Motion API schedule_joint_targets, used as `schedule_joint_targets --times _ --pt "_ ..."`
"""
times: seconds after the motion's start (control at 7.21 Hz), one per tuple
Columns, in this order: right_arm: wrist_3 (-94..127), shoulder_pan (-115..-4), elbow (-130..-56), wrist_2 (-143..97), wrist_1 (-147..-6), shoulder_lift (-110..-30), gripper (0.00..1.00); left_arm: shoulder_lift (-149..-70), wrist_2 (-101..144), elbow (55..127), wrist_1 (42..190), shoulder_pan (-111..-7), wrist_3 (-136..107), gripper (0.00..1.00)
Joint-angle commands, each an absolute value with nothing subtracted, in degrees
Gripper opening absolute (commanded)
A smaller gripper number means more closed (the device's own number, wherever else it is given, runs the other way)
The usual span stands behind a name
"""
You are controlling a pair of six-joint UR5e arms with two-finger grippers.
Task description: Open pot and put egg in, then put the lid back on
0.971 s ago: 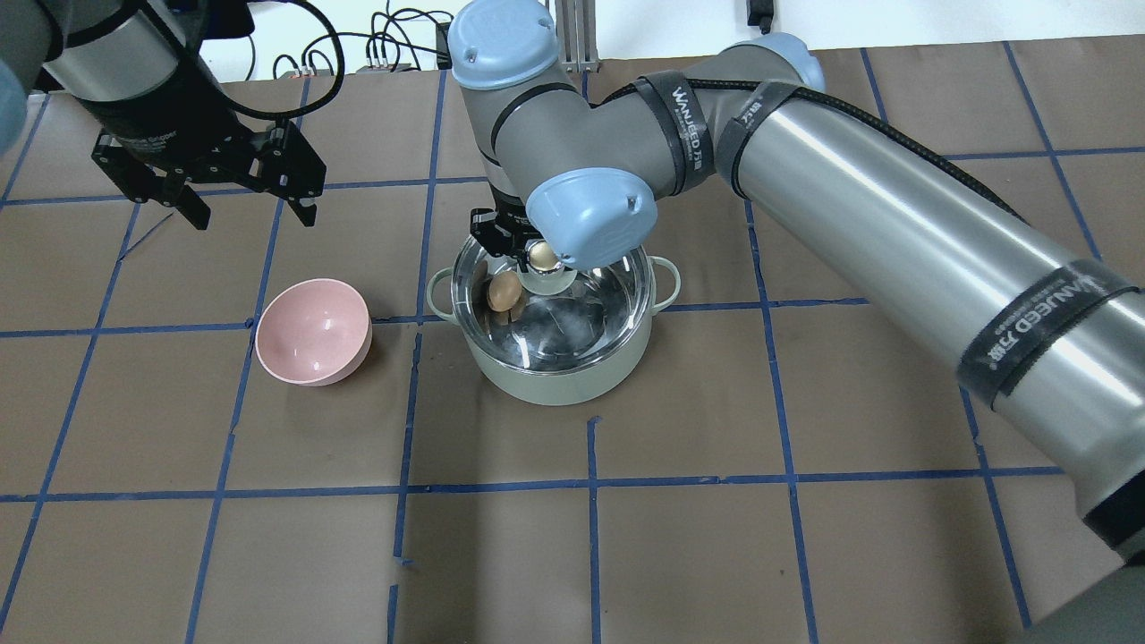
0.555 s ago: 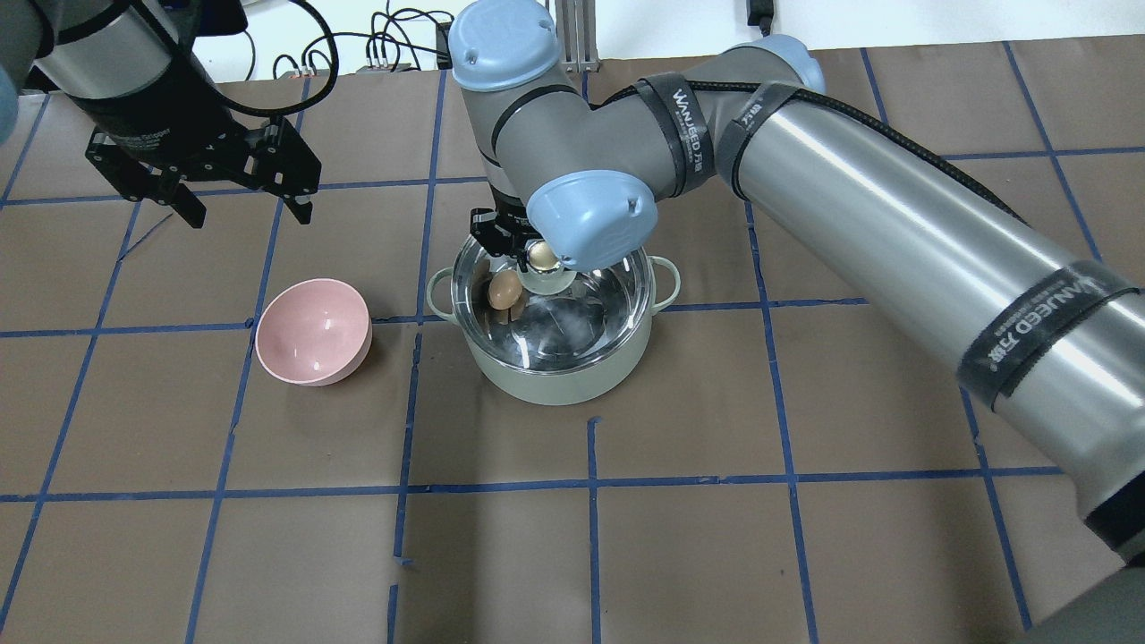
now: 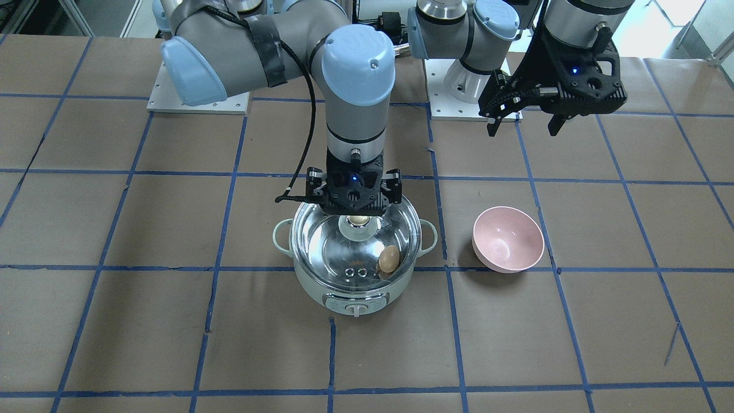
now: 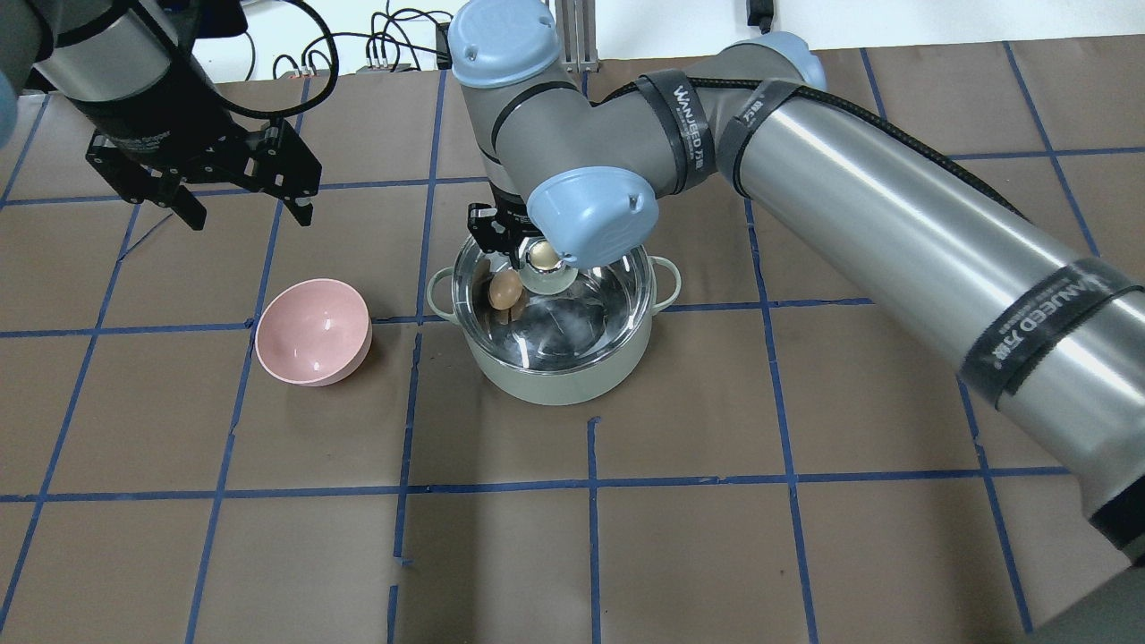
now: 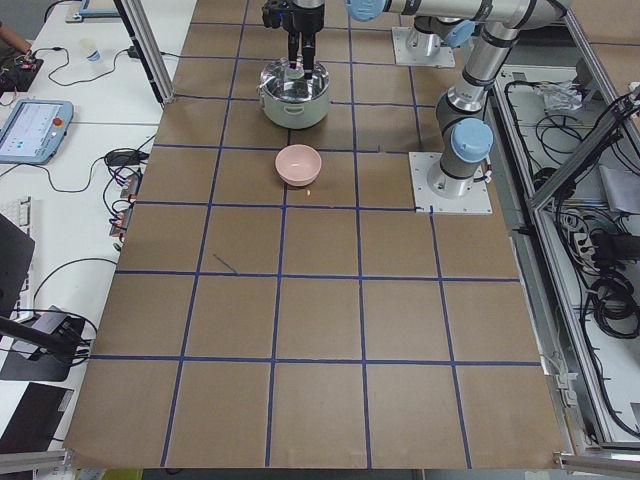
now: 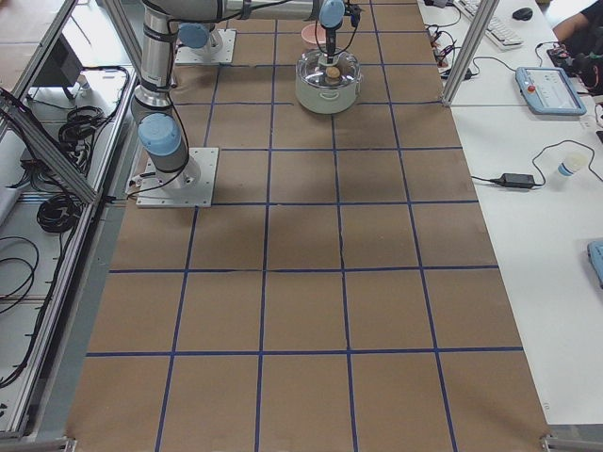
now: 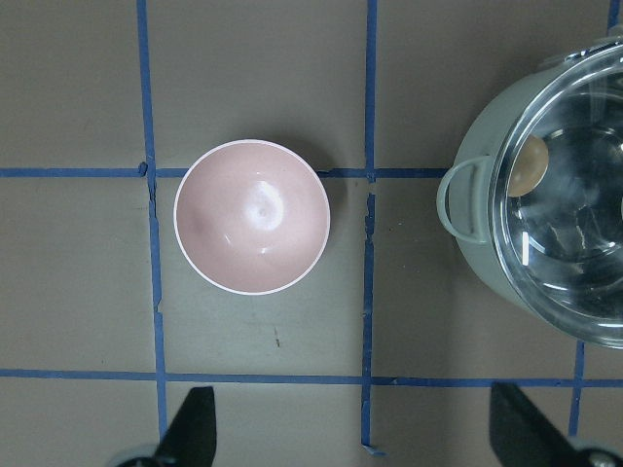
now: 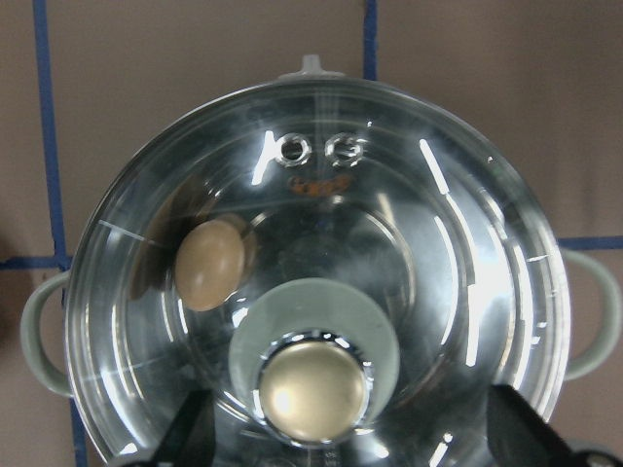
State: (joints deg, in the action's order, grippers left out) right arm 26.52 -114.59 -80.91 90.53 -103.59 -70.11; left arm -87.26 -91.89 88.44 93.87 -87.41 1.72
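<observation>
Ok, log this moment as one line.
lid: on pot | egg: inside pot | right gripper: open, over knob | left gripper: open, raised near pink bowl

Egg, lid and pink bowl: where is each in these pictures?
egg (image 8: pixel 209 265), right wrist view, middle of its shell.
lid (image 8: pixel 311 389), right wrist view, on its centre knob.
pink bowl (image 7: pixel 219 229), left wrist view, bare inner wall.

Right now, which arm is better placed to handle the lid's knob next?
Right: the right end effector stands open astride the knob of the lid, seated on the pot over the egg. The left end effector hangs apart, near the pink bowl.
</observation>
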Motion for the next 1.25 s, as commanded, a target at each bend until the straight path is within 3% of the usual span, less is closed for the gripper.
schedule_joint_targets --times 0.0,0.42,1.11 --pt "21.74 -105.87 -81.73 89.92 -94.34 -80.02 1.00 -87.10 -92.37 88.42 93.87 -87.54 1.15 1.00" --pt "10.23 -95.65 -83.67 90.00 -88.16 -88.14 1.00 -87.10 -92.20 88.59 93.87 -87.80 0.97 1.00" --pt "8.35 -94.66 -85.25 89.30 -90.35 -88.42 1.00 -87.19 -92.29 88.59 93.87 -87.89 0.26 1.00"
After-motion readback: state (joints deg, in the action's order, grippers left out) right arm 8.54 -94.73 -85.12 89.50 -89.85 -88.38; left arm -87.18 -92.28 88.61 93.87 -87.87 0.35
